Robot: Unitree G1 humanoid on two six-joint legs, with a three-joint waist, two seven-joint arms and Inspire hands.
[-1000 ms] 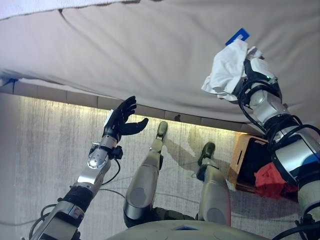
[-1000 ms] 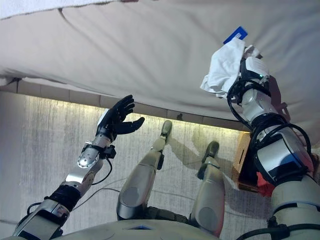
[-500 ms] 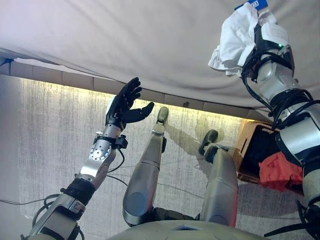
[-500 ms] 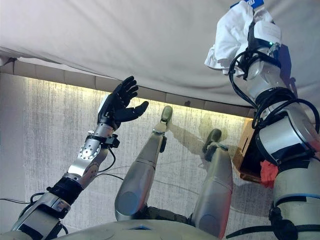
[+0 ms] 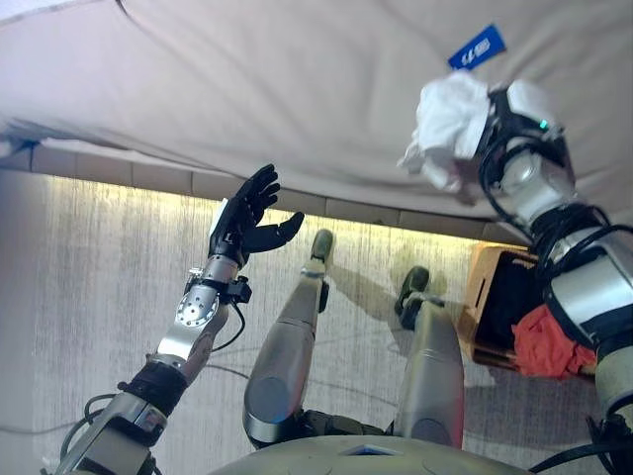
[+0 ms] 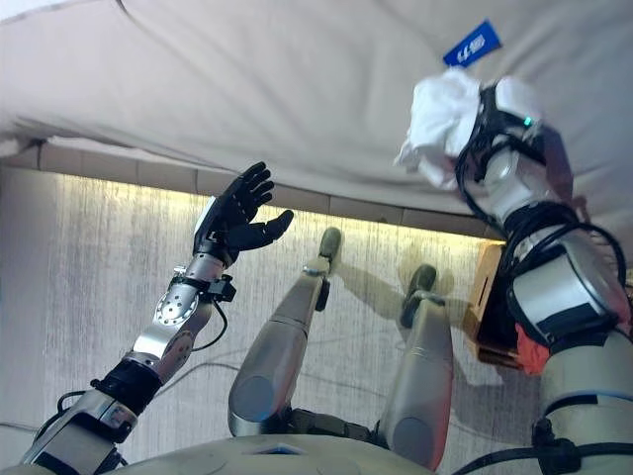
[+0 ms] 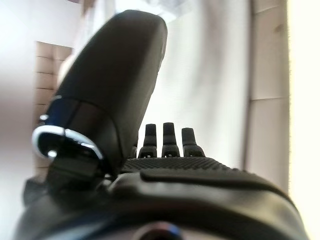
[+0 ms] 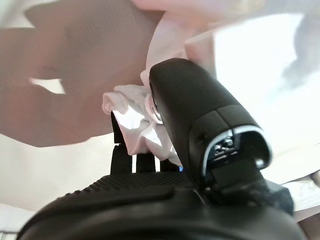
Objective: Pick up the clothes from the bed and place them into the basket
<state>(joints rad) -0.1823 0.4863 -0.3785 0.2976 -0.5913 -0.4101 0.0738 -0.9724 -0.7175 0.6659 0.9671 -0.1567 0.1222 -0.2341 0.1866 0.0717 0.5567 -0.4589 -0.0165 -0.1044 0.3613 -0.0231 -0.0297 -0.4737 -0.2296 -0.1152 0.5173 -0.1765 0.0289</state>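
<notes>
My right hand [image 5: 499, 124] is shut on a white garment [image 5: 445, 129] and holds it bunched up above the grey bed [image 5: 297, 89], near the bed's front edge at the right. In the right wrist view the white cloth [image 8: 145, 120] is bundled between my fingers and thumb [image 8: 195, 115]. A wooden basket [image 5: 495, 302] stands on the floor at the lower right, below that arm, with a red garment [image 5: 549, 341] in it. My left hand [image 5: 247, 223] is open and empty, raised over the floor in front of the bed; its fingers [image 7: 167, 137] are straight.
A blue tag [image 5: 476, 47] lies on the bed just beyond the white garment. The bed's frame [image 5: 148, 178] runs across with a lit strip under it. Pale carpet [image 5: 89, 297] covers the floor at the left.
My right hand has drawn the white garment and the blue tag back towards the bed's front edge. The left hand has stayed raised and open. The camera has shifted.
</notes>
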